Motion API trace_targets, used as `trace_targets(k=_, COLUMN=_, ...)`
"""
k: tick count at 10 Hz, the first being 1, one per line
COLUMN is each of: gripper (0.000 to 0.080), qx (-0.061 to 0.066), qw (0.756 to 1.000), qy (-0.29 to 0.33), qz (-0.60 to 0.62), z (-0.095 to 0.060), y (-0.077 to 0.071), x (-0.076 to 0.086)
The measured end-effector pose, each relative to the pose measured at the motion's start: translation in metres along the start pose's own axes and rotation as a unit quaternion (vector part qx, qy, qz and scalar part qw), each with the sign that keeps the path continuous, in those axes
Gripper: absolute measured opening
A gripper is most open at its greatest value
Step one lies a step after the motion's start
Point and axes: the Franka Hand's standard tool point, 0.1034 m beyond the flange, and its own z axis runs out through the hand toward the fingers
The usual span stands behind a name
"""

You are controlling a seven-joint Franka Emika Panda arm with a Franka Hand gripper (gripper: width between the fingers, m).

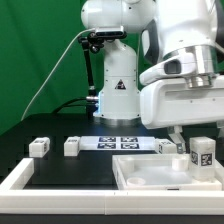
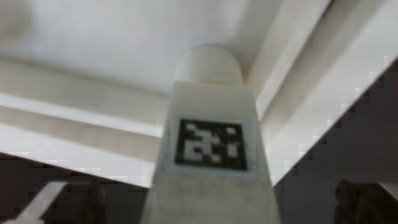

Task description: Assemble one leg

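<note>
One leg, a small white block with a black-and-white tag, stands upright at the exterior view's right, in a corner of the large white tabletop piece. My gripper hangs right over it. In the wrist view the same leg rises between my two dark fingers, with a gap on each side, so the gripper is open and straddles the leg without touching it. Behind the leg lies the white tabletop piece. Two more legs rest on the black table at the exterior view's left.
The marker board lies flat on the table between the loose legs and the arm's base. A white raised border runs along the table's front and left edge. A green backdrop stands behind.
</note>
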Motion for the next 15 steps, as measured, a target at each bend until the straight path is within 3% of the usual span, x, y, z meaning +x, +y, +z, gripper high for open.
trace_targets(k=2, gripper=0.0648, qx=0.025, qw=0.996, qy=-0.091, qz=0.004, z=0.0013, y=-0.0023, x=-0.0031)
trace_targets(k=4, gripper=0.0648, qx=0.040, qw=0.989, qy=-0.140, qz=0.009, z=0.0039, y=0.0004, x=-0.0001)
trace_targets(k=7, gripper=0.0636, qx=0.039, qw=0.989, qy=-0.140, qz=0.010, z=0.0042, y=0.0022, x=-0.0006)
trace_targets(k=9, gripper=0.0288, qx=0.039, qw=0.989, qy=-0.140, qz=0.010, z=0.0042, y=0.0023, x=-0.0006)
trace_targets(k=12, gripper=0.0290, qx=0.037, qw=0.989, qy=-0.140, qz=0.026, z=0.0044, y=0.0018, x=-0.0008)
trace_targets(k=15, gripper=0.0290, qx=0.010, qw=0.970, qy=-0.134, qz=0.201, z=0.0068, y=-0.0036, x=0.0006)
